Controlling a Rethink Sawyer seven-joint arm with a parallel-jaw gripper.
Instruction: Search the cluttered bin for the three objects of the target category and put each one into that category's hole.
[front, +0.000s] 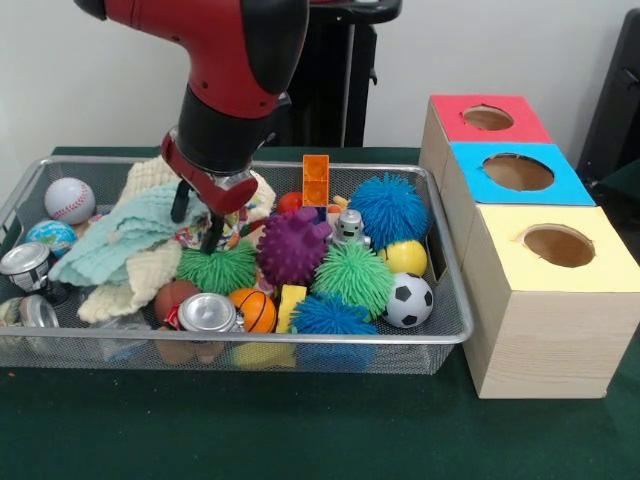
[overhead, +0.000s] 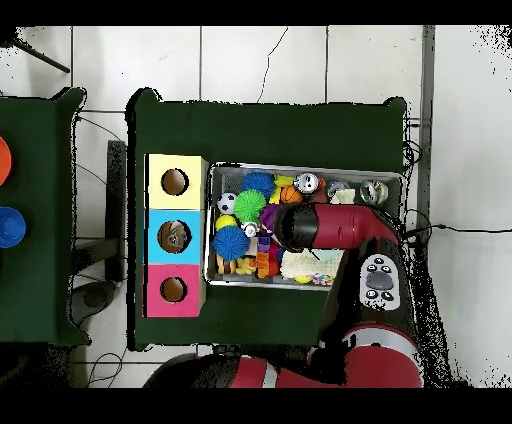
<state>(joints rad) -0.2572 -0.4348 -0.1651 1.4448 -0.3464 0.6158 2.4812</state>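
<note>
1. The wire bin (front: 440, 335) sits just beside three boxes (front: 545, 300) with holes
2. The arm reaches down over the cloths (front: 125, 245)
3. The gripper (front: 196, 222) hangs parted and empty, just left of the purple spiky ball (front: 292, 247)

No text, label, brand or number can be read on anything in either view

Green cloth covers the surface (front: 300, 430). Behind it stands a plain white wall (front: 480, 45). A dark object (front: 620, 100) shows at the 3 o'clock edge. From overhead, the floor (overhead: 300, 65) is pale tile with dark joints; a second green surface (overhead: 35, 215) lies at 9 o'clock, and cables (overhead: 95, 240) run between the two.
</note>
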